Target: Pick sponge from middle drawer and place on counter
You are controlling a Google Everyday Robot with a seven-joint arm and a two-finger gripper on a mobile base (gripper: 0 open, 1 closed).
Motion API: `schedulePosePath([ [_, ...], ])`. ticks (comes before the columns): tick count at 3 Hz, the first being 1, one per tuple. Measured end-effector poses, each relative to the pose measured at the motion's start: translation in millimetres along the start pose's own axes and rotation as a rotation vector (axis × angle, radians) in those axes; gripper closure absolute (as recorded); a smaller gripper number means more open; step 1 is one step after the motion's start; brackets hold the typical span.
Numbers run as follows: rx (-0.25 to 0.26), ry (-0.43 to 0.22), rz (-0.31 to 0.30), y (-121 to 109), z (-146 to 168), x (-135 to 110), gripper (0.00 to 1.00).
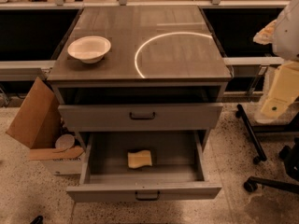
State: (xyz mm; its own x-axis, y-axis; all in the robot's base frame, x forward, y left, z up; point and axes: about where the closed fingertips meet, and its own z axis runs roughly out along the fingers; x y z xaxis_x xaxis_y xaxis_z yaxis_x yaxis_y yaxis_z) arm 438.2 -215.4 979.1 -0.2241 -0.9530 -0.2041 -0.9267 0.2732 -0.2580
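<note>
The pale yellow sponge (139, 159) lies flat near the middle of the tray of the middle drawer (144, 192), which is pulled wide open at the bottom of the cabinet. The counter (177, 55) is the dark wood-grain top with a thin white arc. My gripper (276, 97) hangs at the far right edge of the view, beside the cabinet at about counter-front height, well away from the sponge and holding nothing that I can see. The white arm casing (287, 29) sits above it.
A white bowl (89, 48) stands on the counter's left side. The taller-faced drawer (140, 116) above juts out slightly. An open cardboard box (39, 125) sits on the floor at left. A black chair base with castors (261, 171) is at right.
</note>
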Motion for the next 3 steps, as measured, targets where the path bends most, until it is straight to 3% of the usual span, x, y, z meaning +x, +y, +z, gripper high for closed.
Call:
schedulePosePath([
  [2, -0.002, -0.012, 0.003, 1, 2, -1, 0.00],
  [3, -0.046, -0.090, 0.035, 12, 29, -6, 0.00],
])
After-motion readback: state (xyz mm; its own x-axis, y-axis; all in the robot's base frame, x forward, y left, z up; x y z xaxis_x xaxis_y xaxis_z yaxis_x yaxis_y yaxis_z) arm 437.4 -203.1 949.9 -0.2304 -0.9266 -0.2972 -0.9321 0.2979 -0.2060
